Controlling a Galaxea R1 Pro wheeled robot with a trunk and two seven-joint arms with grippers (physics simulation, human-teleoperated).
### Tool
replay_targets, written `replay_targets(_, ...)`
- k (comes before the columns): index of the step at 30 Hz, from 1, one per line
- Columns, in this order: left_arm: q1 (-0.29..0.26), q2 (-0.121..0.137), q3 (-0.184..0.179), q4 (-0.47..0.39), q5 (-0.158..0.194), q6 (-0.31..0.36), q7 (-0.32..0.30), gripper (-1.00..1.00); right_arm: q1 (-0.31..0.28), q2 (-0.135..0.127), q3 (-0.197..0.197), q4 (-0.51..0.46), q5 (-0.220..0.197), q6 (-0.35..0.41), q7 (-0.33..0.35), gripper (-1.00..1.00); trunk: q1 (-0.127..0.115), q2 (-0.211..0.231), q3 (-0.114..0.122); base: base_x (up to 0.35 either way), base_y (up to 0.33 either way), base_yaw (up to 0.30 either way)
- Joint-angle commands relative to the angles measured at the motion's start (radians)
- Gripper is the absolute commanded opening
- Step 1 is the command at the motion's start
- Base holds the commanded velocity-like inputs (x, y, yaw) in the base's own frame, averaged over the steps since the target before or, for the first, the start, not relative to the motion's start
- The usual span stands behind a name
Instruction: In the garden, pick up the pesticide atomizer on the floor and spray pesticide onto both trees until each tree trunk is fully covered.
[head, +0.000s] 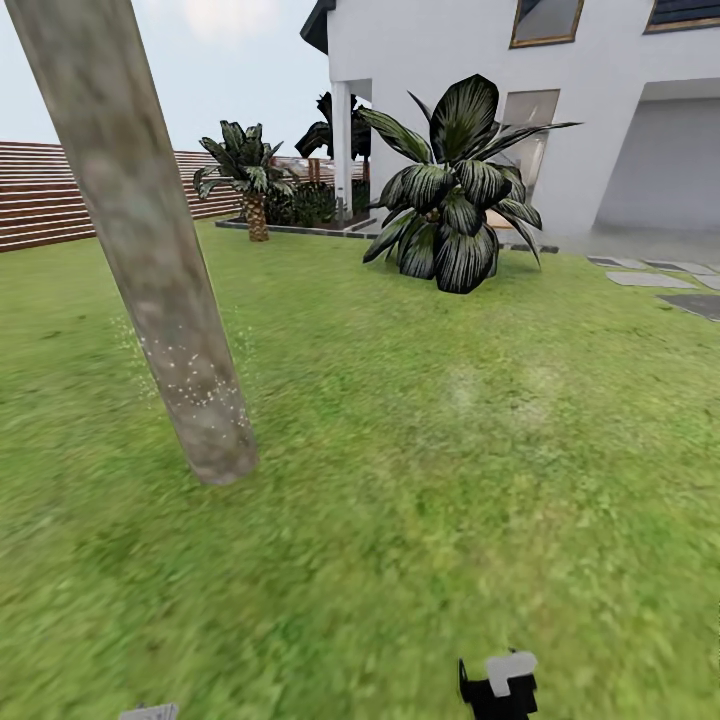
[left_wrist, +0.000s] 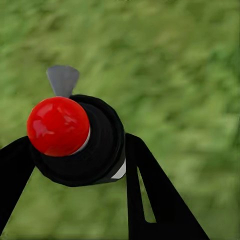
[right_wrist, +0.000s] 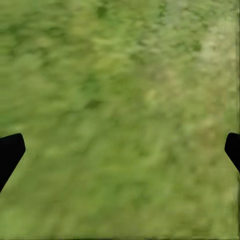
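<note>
One tree trunk (head: 150, 260), mottled tan-grey and leaning in the picture, stands on the lawn at the left of the head view. Fine white spray specks (head: 195, 385) cling around its lower part. The pesticide atomizer (left_wrist: 95, 150), dark with a red dot (left_wrist: 57, 126) on its cap and a grey tab (left_wrist: 62, 79) beyond, sits between the black fingers of my left gripper (left_wrist: 77, 145), which is shut on it. My right gripper (right_wrist: 121, 150) hangs open over bare grass. A black-and-white part of my right arm (head: 497, 685) peeks in at the head view's lower edge.
A big striped-leaf plant (head: 455, 200) and a small palm (head: 250, 180) stand ahead before the white house (head: 580, 100). The brown slat fence (head: 40, 195) runs at the far left. Grey stepping slabs (head: 650, 278) lie at the right. Open lawn (head: 450, 450) spreads between.
</note>
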Motion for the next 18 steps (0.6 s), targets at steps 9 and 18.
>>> replay_targets(9,0.002,-0.001,0.000,-0.003,0.001,-0.002,0.003,-1.00,0.001,-0.001,-0.030,0.004,0.002,-0.001,0.001,1.00,0.000,0.000,0.005,-0.230,-0.143,0.142)
replay_targets(18,0.002,-0.003,0.000,-0.004,0.002,-0.002,0.027,-1.00,0.002,-0.002,-0.030,0.005,0.004,-0.001,-0.001,1.00,0.000,0.000,0.014,-0.174,-0.232,0.219)
